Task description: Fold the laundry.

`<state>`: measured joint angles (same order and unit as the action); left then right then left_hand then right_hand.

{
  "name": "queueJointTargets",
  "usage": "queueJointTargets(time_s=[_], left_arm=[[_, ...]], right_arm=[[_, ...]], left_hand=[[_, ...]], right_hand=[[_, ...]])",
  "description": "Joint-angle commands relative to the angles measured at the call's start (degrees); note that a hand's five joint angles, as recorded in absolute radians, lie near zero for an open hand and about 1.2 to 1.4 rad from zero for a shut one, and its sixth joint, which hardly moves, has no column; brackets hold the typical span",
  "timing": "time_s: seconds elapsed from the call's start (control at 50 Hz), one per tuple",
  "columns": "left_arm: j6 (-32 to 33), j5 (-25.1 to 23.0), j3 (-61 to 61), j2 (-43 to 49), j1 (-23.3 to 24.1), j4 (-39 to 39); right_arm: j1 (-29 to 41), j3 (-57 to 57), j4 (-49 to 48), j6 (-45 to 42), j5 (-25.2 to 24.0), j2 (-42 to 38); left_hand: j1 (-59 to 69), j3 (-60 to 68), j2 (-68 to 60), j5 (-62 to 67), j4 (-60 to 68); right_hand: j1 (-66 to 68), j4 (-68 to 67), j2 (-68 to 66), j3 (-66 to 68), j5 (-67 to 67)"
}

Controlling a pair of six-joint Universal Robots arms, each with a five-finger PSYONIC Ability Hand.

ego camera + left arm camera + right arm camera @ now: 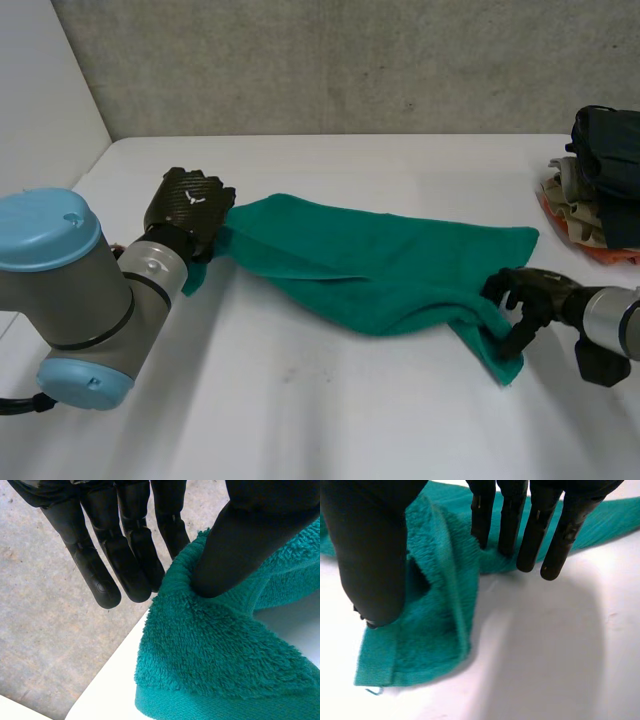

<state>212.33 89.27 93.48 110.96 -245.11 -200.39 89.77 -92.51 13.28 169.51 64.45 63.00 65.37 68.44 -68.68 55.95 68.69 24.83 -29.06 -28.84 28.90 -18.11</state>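
White desk (300,420) under the green towel (370,262) — my left hand (190,207) pinches one end, my right hand (527,296) is open at the other; a shallow thumb grip could slip.

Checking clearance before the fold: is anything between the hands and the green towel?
Nothing visible: the left hand pinches one end of the green towel, the right hand is open at the opposite corner. The clothes pile sits apart from the towel.
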Motion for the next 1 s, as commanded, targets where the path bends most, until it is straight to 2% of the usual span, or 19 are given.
queueJointTargets(time_s=[0.02, 0.04, 0.06, 0.18, 0.26, 0.3, 0.36, 0.38, 0.42, 0.44, 0.52, 0.6, 0.66, 0.74, 0.8, 0.82, 0.88, 0.92, 1.0], left_arm=[[-0.52, 0.11, 0.04, -0.66, 0.07, 0.17], [-0.69, 0.11, 0.04, -0.92, 0.07, 0.26], [-1.13, 0.11, 0.12, -1.53, 0.07, 0.61], [-2.98, 0.20, 0.21, -6.01, -0.72, 5.00], [-4.47, 0.11, 0.12, -10.67, -2.57, 8.78], [-5.00, 0.02, 0.04, -12.43, -3.09, 10.27], [-5.79, -0.06, -0.14, -15.51, -3.62, 13.00], [-5.97, -0.06, -0.14, -16.56, -3.80, 14.39], [-5.88, -0.06, -0.23, -16.92, -3.97, 15.72], [-5.88, -0.06, -0.31, -17.01, -4.06, 16.34], [-5.97, -0.15, -0.49, -16.22, -4.59, 18.27], [-5.35, -0.33, -1.63, -10.34, -4.68, 18.19], [-5.35, -0.33, -7.15, -3.23, -4.77, 17.40], [-4.56, -0.24, -19.27, 5.04, -4.94, 15.64], [-3.25, -0.33, -29.56, 8.39, -5.12, 10.30], [-3.16, -0.42, -33.32, 8.92, -5.29, 5.84], [-3.42, -0.50, -35.12, 8.39, -5.99, -5.43], [-3.59, -0.15, -34.51, 8.31, -6.26, -12.35], [-3.77, -0.15, -29.08, 7.00, -5.64, -14.34]], right_arm=[[1.37, 0.66, -2.20, 4.07, -2.49, -3.67], [2.42, 1.01, -3.25, 4.86, -2.49, -3.76], [2.69, 1.27, -3.95, 5.21, -2.14, -3.68], [3.13, 2.42, -9.49, 3.90, 0.93, 0.79], [3.05, 4.44, -9.41, -1.62, 1.99, 11.95], [3.39, 5.14, -7.84, -9.32, 2.52, 17.47], [3.40, 5.32, -5.02, -18.75, 2.87, 21.19], [3.75, 5.49, -2.75, -24.70, 3.57, 22.24], [4.10, 5.58, -0.19, -30.44, 5.15, 22.60], [4.88, 6.19, 2.60, -35.08, 7.94, 22.34], [9.44, 7.77, 6.23, -42.23, 15.59, 19.20], [13.23, 12.33, 5.36, -44.44, 21.66, 10.25], [14.47, 16.91, 3.43, -44.09, 23.35, 5.48], [15.96, 26.39, -6.22, -43.22, 23.88, -0.59], [16.67, 32.99, -21.49, -41.55, 23.97, -2.97], [16.76, 34.66, -31.46, -40.41, 24.05, -3.06], [16.85, 34.77, -47.52, -38.91, 24.23, -1.83], [17.54, 33.98, -51.75, -38.82, 23.79, -0.69], [19.22, 30.20, -49.32, -38.03, 23.70, 1.16]], left_hand=[[14.63, 11.56, -11.32, 14.05, 11.31], [14.63, 11.56, -11.32, 14.05, 11.31], [14.63, 11.56, -11.32, 14.05, 11.31], [14.63, 11.56, -11.32, 14.05, 11.31], [14.63, 11.56, -11.32, 14.05, 11.31], [14.63, 11.56, -11.32, 14.05, 11.31], [14.63, 11.56, -11.32, 14.05, 11.31], [14.63, 11.56, -11.32, 14.05, 11.31], [14.63, 11.56, -11.32, 14.05, 11.31], [14.63, 11.56, -11.32, 14.05, 11.31], [14.63, 11.56, -11.32, 14.05, 11.31], [14.63, 11.56, -11.32, 14.05, 11.31], [14.63, 11.56, -11.32, 14.05, 11.31], [14.63, 11.56, -11.32, 14.05, 11.31], [14.63, 11.56, -11.32, 14.05, 11.31], [14.63, 11.56, -11.32, 14.05, 11.31], [14.63, 11.56, -11.32, 14.05, 11.31], [14.63, 11.56, -11.32, 14.05, 11.31], [14.63, 11.56, -11.32, 14.05, 11.31]], right_hand=[[22.88, -18.64, -18.86, 18.81, -19.60], [44.25, -40.01, -40.23, 40.18, -40.97], [55.06, -50.83, -51.05, 50.99, -51.79], [55.17, -50.94, -51.16, 51.10, -51.89], [55.17, -50.94, -51.16, 51.10, -51.89], [55.17, -50.94, -51.16, 51.10, -51.89], [55.17, -50.94, -51.16, 51.10, -51.89], [55.17, -50.94, -51.16, 51.10, -51.89], [55.17, -50.94, -51.16, 51.10, -51.89], [55.17, -50.94, -51.16, 51.10, -51.89], [55.17, -50.94, -51.16, 51.10, -51.89], [55.17, -50.94, -51.16, 51.10, -51.89], [55.17, -50.94, -51.16, 51.10, -51.89], [55.17, -50.94, -51.16, 51.10, -51.89], [55.17, -50.94, -51.16, 51.10, -51.89], [55.17, -50.94, -51.16, 51.10, -51.89], [55.17, -50.94, -51.16, 51.10, -51.89], [55.17, -50.94, -51.16, 51.10, -51.89], [55.17, -50.94, -51.16, 51.10, -51.89]])
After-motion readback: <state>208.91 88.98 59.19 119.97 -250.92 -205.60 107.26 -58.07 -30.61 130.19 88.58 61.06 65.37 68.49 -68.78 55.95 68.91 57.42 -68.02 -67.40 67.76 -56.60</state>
